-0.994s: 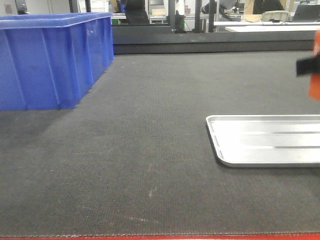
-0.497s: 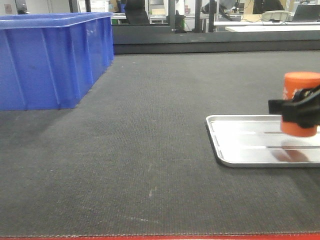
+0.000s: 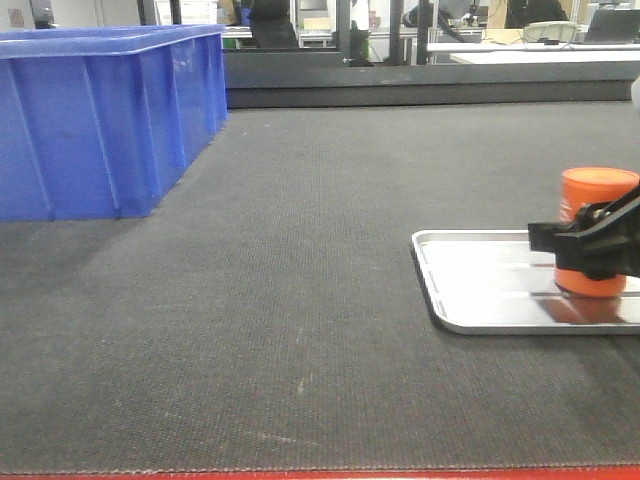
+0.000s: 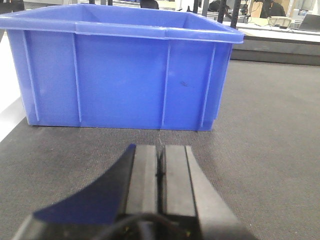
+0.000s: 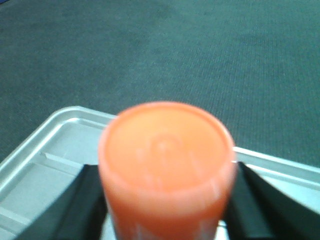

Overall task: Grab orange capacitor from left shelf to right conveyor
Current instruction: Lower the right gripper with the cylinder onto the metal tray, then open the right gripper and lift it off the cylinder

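Right gripper (image 3: 590,250) has its fingers clamped on the orange capacitor (image 3: 597,230), upright just above the silver tray (image 3: 480,290) on the right conveyor (image 3: 300,300); left gripper (image 4: 161,172) fingers pressed together, empty, near the blue bin (image 4: 120,75).

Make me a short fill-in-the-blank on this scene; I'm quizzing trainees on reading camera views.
1. The right pincer grips the ____ capacitor.
2. The capacitor is over the silver ____, upright.
3. The bin at the belt's left is ____ in colour.
4. The left pincer has its jaws ____.

Missing words: orange; tray; blue; shut
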{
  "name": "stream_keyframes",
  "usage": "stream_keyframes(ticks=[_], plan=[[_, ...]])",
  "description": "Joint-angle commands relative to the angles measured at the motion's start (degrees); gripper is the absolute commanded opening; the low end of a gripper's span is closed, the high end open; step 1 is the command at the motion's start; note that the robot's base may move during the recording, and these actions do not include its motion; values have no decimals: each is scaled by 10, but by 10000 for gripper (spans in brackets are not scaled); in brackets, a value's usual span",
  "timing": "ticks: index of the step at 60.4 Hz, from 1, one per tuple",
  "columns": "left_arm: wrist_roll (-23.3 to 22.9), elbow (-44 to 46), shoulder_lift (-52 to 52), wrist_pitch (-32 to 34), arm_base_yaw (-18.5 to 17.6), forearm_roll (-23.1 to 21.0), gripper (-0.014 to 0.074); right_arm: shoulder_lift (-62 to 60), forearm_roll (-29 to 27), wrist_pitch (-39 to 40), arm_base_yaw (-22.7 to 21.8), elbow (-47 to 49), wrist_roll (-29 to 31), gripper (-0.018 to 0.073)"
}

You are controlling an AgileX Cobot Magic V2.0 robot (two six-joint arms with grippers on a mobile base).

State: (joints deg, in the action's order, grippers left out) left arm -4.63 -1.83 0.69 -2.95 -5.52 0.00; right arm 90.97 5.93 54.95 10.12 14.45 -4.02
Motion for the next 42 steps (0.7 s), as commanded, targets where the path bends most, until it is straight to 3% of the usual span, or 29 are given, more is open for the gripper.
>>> stream_keyframes(ticks=[1, 19, 42], plan=[[-1, 3, 11, 51, 1, 0, -105, -18, 6, 38, -4, 11, 6, 613], [-1, 3, 11, 51, 1, 0, -105, -115, 6, -16, -2, -16, 5, 610], [-1, 3, 11, 51, 1, 0, -105, -372, 7, -235, 45, -18, -7, 572]])
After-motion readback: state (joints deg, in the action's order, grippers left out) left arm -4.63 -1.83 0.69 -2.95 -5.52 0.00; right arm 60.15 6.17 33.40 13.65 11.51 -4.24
